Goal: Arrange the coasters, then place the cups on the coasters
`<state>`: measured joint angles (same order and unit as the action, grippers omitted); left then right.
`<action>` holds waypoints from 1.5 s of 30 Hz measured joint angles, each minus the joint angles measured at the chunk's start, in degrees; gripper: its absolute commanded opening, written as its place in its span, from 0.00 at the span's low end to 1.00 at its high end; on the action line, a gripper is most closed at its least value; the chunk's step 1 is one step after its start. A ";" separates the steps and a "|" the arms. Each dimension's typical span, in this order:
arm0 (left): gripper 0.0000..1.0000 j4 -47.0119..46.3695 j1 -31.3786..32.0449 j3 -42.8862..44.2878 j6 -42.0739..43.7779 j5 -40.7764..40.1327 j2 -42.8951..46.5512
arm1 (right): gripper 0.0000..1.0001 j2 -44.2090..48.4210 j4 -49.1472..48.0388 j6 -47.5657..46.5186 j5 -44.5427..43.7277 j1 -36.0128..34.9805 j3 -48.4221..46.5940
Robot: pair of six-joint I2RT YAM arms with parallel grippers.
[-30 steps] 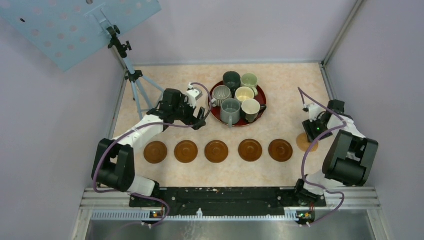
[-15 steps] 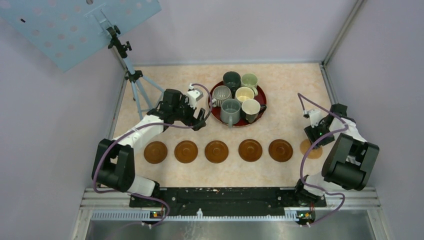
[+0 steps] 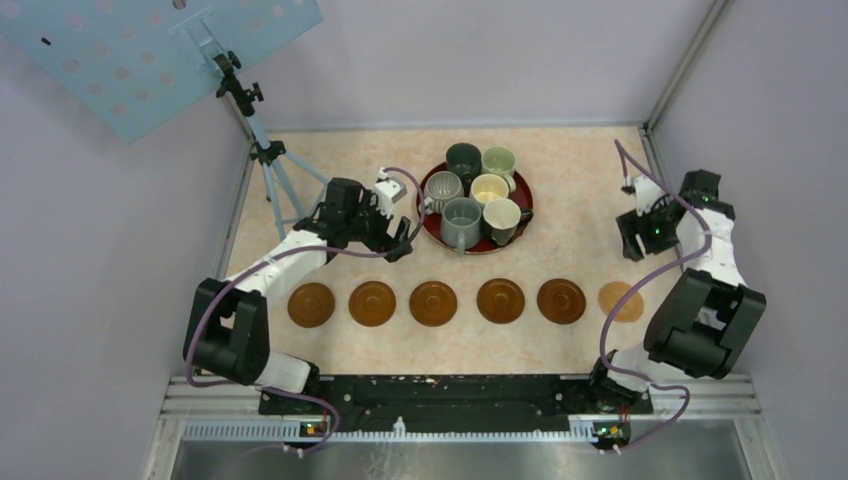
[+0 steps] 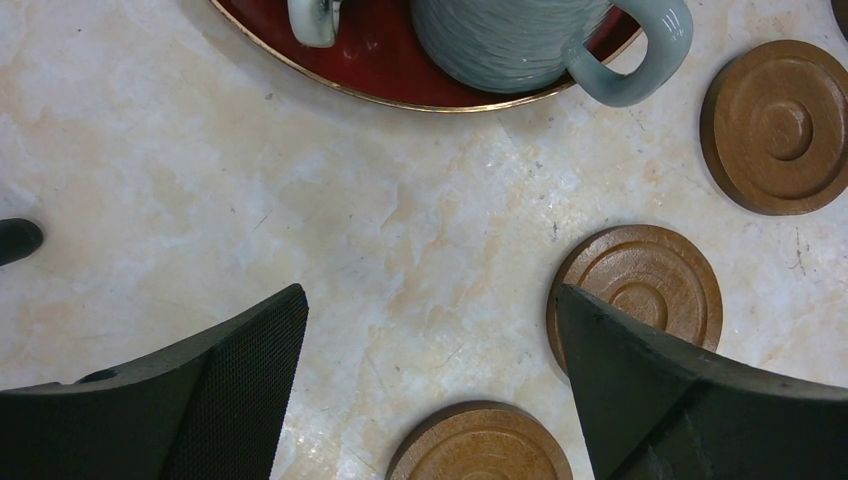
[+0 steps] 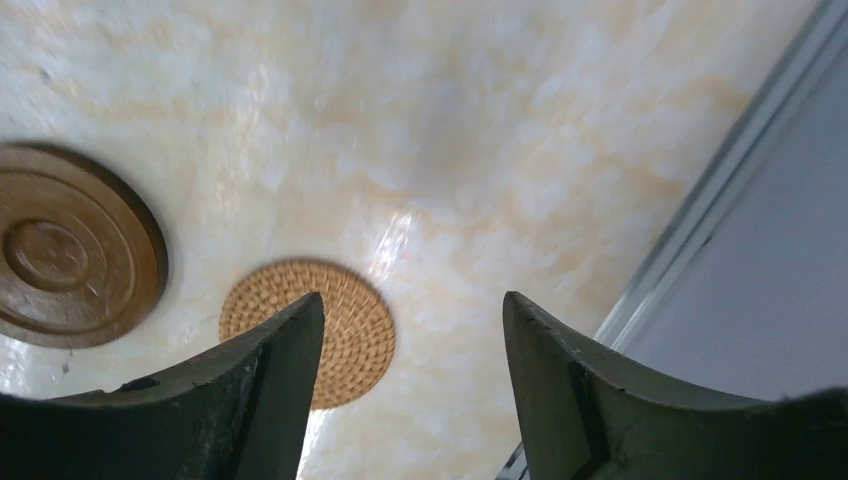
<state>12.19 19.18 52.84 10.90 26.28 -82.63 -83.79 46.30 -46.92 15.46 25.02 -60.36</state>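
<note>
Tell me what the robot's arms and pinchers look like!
The left arm and right arm are white tubes with chunky black joints, and a thin purple cable loops along each. The left gripper and right gripper each have two black wedge-shaped fingers.

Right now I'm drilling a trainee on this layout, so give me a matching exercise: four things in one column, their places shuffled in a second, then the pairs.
Things
1. woven tan round coaster
2. pale green ceramic mug
3. large smooth grey ceramic mug
4. blue-legged tripod stand

Places
A. near side of the dark-red round tray
B. right end of the row of glossy brown disc coasters
C. left side of the beige marbled table
D. far right of that tray

Pairs: 1-B, 2-D, 3-A, 4-C
</note>
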 measured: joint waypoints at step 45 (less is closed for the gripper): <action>0.99 4.09 -0.57 2.67 -3.19 -7.21 -0.11 | 0.51 -25.88 11.10 -33.03 21.44 -35.10 -29.83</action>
<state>16.27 18.61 55.51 7.70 19.07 -82.74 -109.67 57.41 -79.94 36.91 -10.09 -90.19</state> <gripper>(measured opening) 0.987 0.579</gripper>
